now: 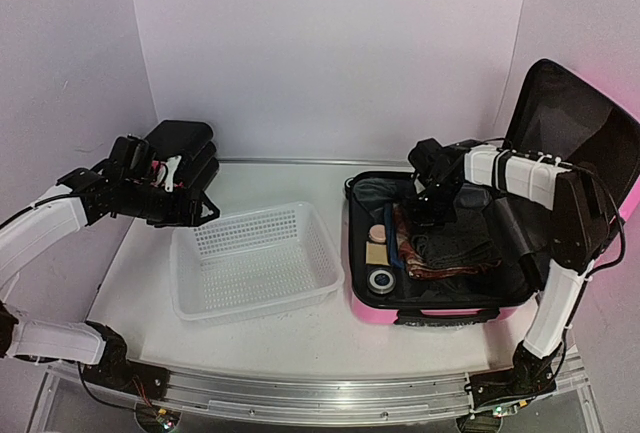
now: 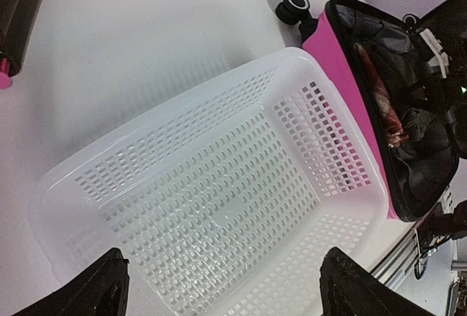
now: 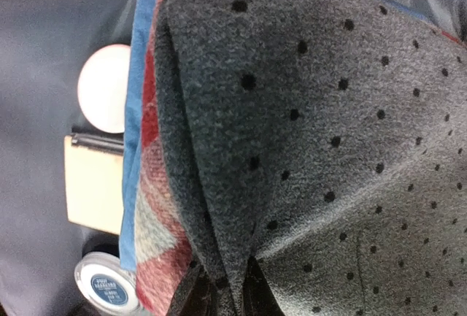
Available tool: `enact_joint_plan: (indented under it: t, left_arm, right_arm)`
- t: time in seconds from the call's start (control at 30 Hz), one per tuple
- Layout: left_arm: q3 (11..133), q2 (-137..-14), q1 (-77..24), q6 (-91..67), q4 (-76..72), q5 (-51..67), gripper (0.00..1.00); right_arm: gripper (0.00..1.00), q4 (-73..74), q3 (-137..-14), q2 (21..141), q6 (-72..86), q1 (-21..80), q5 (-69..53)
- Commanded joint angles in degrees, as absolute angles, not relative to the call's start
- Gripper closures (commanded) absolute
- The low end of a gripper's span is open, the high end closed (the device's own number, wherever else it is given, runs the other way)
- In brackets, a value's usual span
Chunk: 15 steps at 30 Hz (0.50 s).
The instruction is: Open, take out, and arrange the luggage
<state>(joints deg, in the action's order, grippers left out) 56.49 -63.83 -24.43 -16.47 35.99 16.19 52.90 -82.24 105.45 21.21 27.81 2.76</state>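
The luggage (image 2: 341,82), glossy pink hard shell, holds fuzzy black-dotted grey cloth (image 3: 328,148).

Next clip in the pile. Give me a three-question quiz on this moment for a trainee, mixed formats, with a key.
1. True or false: the white basket holds nothing.
2. Multiple choice: inside the open luggage, the right gripper pinches A) the grey dotted cloth; B) the white basket; C) nothing.
3. Fill in: above the basket, the jaws of the left gripper stand ____.
Key: 1 true; 2 A; 3 open.
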Motion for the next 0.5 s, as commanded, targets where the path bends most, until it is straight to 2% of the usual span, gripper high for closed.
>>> enact_joint_plan:
  t: [0.0, 0.1, 0.47]
  left_arm:
    - [55.24, -62.28, -21.20, -17.54, 36.34, 15.59, 0.08]
    - [54.33, -62.80, -18.60, -19.06, 36.36, 15.34, 0.07]
    - [50.09, -64.33, -12.35, -20.74, 36.57, 11.84, 0.07]
  right_arm:
    - [0.95, 52.30, -81.90, 99.32, 19.20, 27.53, -1.47]
    - [1.00, 52.37, -81.66, 97.97, 18.08, 26.81, -3.78]
    - [1.00, 52.40, -79.77, 92.14, 14.38, 22.93, -12.50]
